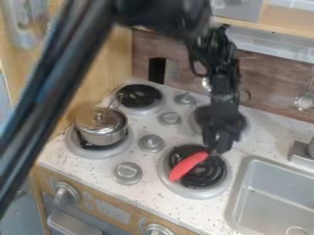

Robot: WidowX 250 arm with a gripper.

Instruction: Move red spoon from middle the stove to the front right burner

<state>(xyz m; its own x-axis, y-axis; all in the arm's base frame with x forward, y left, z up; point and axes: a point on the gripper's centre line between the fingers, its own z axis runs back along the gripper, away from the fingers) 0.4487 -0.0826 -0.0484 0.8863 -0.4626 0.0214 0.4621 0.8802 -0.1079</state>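
Four burners (140,95), speckled counter (158,198) | brown wall (273,87) | red spoon (187,166) at front-right burner (208,179) | claw (218,147) above — can't tell grip

This is a kitchen, a toy one by its look (chunky knobs (66,195), wooden front). The stove (92,166) bears a lidded pot (101,127), with a sink (276,197) to its right.

On the wooden front panel (138,212) of the stove, between two knobs, a clock display (113,211) is shown in pale digits, by which the time "12:30" appears to be given, though the figures are slightly blurred. Beside the left knob (66,194), small pale marks (87,195) can be seen on the same panel, but their meaning cannot be made out
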